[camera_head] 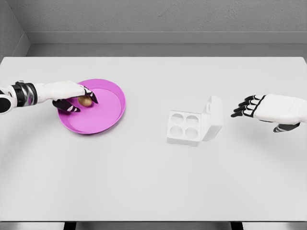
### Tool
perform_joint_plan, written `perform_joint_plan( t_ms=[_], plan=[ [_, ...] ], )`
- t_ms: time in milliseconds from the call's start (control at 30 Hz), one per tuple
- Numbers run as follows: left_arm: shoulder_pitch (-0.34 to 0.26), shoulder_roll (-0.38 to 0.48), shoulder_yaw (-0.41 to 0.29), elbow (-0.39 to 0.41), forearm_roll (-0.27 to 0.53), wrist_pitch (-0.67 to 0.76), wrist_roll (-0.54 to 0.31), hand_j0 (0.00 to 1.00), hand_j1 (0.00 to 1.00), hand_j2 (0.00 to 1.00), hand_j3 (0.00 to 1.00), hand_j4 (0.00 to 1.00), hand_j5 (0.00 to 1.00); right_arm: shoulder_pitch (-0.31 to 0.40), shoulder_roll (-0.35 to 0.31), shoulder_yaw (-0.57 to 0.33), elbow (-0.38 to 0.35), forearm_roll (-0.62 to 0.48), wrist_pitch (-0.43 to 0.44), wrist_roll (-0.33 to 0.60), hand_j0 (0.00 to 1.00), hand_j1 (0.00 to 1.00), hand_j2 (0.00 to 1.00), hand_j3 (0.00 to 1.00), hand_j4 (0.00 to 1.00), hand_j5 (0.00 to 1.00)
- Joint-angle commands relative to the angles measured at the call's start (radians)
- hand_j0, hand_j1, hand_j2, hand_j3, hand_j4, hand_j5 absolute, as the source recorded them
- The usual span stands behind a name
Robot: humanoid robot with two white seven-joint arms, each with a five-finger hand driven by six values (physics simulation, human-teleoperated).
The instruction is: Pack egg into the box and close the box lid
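Note:
A brown egg point(85, 101) lies in the pink round plate point(112, 108) at the left of the table. My left hand point(79, 99) reaches over the plate's left side, its fingers curled around the egg and touching it. A white egg box point(184, 127) with several empty cups sits right of the middle, its lid point(214, 117) standing open on the right side. My right hand point(249, 106) hovers to the right of the box, fingers relaxed and holding nothing.
The white table point(153, 182) spreads wide in front of the box and plate. A grey wall runs behind the table's far edge.

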Motion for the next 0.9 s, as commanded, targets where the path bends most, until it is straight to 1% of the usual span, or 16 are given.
perform_joint_plan(
  t_ms=[0,133,233,333,433,500,533,667,733,867],
  plan=[
    [0.000,-0.002,0.002,0.012,0.003,0.002,0.000,0.66,0.66,0.66,0.66,0.66,0.66,-0.002,-0.001,-0.002,0.000,-0.004,0.002,0.000,1.00,1.00,1.00,1.00,1.00,1.00],
    [-0.005,-0.011,0.004,0.028,0.003,0.002,0.000,0.66,0.66,0.66,0.66,0.66,0.66,-0.002,-0.003,-0.005,0.000,-0.004,0.002,0.000,1.00,1.00,1.00,1.00,1.00,1.00],
    [-0.006,-0.014,0.004,0.035,0.003,0.002,0.000,0.63,0.63,0.63,0.63,0.63,0.63,-0.002,-0.003,-0.005,-0.003,-0.004,0.002,0.000,1.00,1.00,1.00,1.00,1.00,1.00],
    [-0.006,-0.014,0.004,0.034,0.003,0.002,0.000,0.54,0.54,0.54,0.54,0.54,0.54,0.000,-0.001,-0.005,-0.008,-0.004,0.002,0.000,1.00,1.00,1.00,1.00,1.00,1.00],
    [-0.005,-0.014,0.002,0.035,0.003,0.002,0.000,0.48,0.48,0.48,0.48,0.48,0.48,0.000,-0.001,-0.005,-0.011,-0.004,0.002,0.000,1.00,1.00,1.00,1.00,1.00,1.00],
    [-0.005,-0.014,0.002,0.034,0.003,0.002,0.000,0.38,0.38,0.38,0.38,0.38,0.38,-0.002,-0.001,-0.005,-0.014,-0.004,0.002,0.000,1.00,1.00,1.00,1.00,1.00,1.00],
    [-0.006,-0.016,0.004,0.035,0.003,0.002,-0.024,0.34,0.34,0.34,0.34,0.34,0.34,-0.002,-0.001,-0.005,-0.014,-0.004,0.002,0.000,1.00,1.00,1.00,1.00,1.00,1.00],
    [-0.006,-0.026,0.002,0.034,0.005,0.002,-0.037,0.23,0.23,0.23,0.23,0.23,0.23,-0.002,-0.001,-0.005,-0.014,-0.004,0.002,0.000,1.00,1.00,1.00,1.00,1.00,1.00],
    [-0.008,-0.028,0.001,0.028,0.008,0.002,-0.037,0.21,0.21,0.21,0.21,0.21,0.21,-0.002,-0.001,-0.005,-0.014,-0.004,0.002,0.000,1.00,1.00,1.00,1.00,1.00,1.00],
    [-0.040,-0.034,-0.002,0.006,0.015,0.002,-0.032,0.21,0.21,0.21,0.21,0.21,0.21,-0.003,-0.003,-0.005,-0.014,-0.006,0.002,0.000,1.00,1.00,1.00,1.00,1.00,1.00]
  ],
)
